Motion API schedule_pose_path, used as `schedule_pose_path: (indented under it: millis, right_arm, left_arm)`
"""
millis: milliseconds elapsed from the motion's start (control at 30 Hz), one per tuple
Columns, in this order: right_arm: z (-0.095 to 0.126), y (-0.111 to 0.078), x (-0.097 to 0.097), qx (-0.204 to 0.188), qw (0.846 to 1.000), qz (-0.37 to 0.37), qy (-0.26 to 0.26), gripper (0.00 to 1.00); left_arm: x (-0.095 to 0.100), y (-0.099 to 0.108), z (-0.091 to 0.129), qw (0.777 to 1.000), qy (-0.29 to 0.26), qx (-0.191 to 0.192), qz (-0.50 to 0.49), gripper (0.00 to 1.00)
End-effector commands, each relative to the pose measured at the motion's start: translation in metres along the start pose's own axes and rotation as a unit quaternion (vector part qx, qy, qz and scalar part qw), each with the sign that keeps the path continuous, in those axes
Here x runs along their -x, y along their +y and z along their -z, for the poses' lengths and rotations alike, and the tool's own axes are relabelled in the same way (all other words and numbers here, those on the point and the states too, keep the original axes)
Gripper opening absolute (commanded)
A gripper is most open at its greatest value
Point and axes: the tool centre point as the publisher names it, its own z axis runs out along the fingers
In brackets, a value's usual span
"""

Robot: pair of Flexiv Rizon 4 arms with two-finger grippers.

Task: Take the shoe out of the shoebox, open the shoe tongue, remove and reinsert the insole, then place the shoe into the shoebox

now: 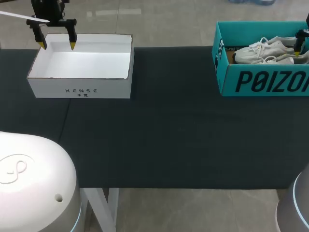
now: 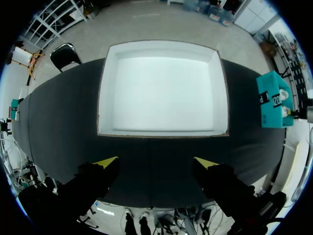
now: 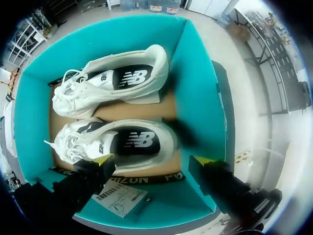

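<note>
Now, well to the left of the teal shoebox [image 1: 229,82], a white box [image 1: 111,87] is seen on the dark desk [image 1: 169,130]. The left jaws are held released above it, with nothing between the yellow tips.

Over to the shoebox itself: two white shoes [image 1: 263,50] are laid side by side in it, soles down, on a brown cardboard floor. Nothing has been lifted out yet. The right jaws are poised spread wide over the shoebox, above its wall with the label [image 3: 120,198] and just beside the nearer shoe [image 3: 122,142]. Nothing is gripped. The farther shoe [image 3: 117,78] is tucked against the opposite wall of the shoebox.

The take-out is judged to be the step in hand. It would best be done on the nearer shoe, gripped across its heel end. One tip would be lowered into the gap between the two shoes and the other between shoe and shoebox wall. The loose laces are best avoided. A straight upward lift is called for, so that the light shoebox is not dragged along.
</note>
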Motion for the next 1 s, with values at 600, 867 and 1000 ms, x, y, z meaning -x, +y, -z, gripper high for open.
schedule_pose_path:
  millis: [600,867,1000]
  right_arm:
    - [-0.043,0.014,0.010,-0.030,0.999,0.003,0.011,1.00]
    - [-0.049,0.015,0.011,-0.052,0.999,0.008,0.008,1.00]
    - [-0.049,0.014,0.009,-0.056,0.998,0.008,0.003,0.86]
  left_arm:
    - [0.000,0.000,0.000,1.000,0.000,0.000,0.000,1.00]
    - [0.000,0.000,0.000,1.000,0.000,0.000,0.000,1.00]
    - [0.000,0.000,0.000,1.000,0.000,0.000,0.000,1.00]
